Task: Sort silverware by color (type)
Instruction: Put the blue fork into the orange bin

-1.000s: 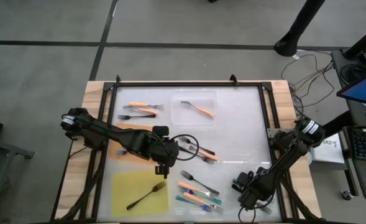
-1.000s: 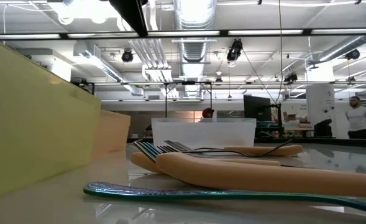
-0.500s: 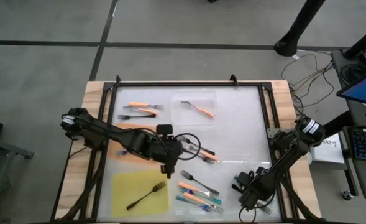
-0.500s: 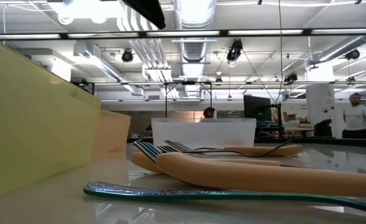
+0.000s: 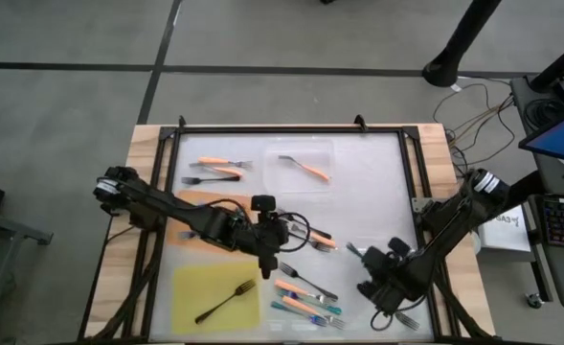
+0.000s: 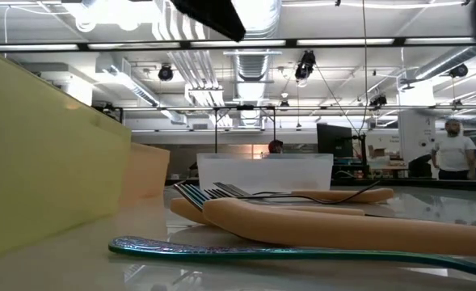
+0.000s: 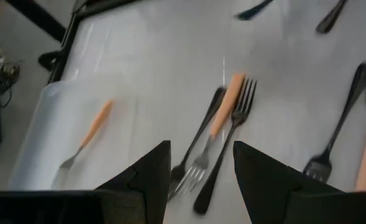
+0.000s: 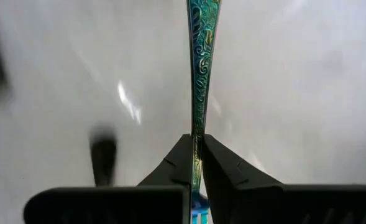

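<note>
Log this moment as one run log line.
left gripper: open, above mid-table forks | right gripper: shut on teal fork | black fork: on yellow mat

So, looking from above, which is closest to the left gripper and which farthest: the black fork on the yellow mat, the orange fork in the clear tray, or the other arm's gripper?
From the left gripper, near the table's middle:
1. Orange fork in the clear tray, toward the back.
2. Black fork on the yellow mat, toward the front left.
3. Right gripper, off to the right, holding a teal fork.
The first is closest; the third is only slightly farther than the second.
</note>
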Robot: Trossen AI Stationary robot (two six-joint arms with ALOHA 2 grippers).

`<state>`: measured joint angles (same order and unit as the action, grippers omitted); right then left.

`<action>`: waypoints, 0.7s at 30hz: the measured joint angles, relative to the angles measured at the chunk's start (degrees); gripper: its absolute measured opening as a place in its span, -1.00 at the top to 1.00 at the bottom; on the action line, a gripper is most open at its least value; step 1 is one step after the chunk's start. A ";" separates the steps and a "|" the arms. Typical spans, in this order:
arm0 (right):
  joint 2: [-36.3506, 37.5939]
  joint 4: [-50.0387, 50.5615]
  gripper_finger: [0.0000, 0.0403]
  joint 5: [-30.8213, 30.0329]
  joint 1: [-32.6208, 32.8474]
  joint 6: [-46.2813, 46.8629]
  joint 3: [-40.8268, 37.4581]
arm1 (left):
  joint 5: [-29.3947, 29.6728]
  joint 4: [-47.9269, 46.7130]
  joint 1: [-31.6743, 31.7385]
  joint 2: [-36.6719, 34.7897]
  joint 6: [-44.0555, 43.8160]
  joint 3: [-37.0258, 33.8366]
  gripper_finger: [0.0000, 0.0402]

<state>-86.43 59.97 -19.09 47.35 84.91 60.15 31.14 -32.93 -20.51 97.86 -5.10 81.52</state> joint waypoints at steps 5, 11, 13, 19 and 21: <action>4.94 -0.48 0.94 -20.08 -1.69 -3.41 0.39 | -0.25 22.95 0.00 0.09 2.01 -9.60 0.23; 6.48 -2.00 0.94 -37.82 -4.14 -10.75 0.43 | -0.20 54.81 0.00 0.08 5.47 -16.74 0.23; 5.98 -3.68 0.94 -42.63 -4.84 -13.75 0.43 | -0.12 62.64 0.01 0.04 6.42 -17.93 0.23; 4.13 -11.44 0.94 -53.72 -7.22 -25.75 0.45 | 8.38 69.66 0.33 0.00 8.65 -19.57 0.23; 3.67 -15.09 0.94 -57.57 -7.84 -31.37 0.45 | 10.17 70.95 0.60 0.05 8.71 -19.56 0.23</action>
<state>-82.75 44.88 -76.66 39.51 53.53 60.60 41.31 38.02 -19.91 97.91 3.61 61.95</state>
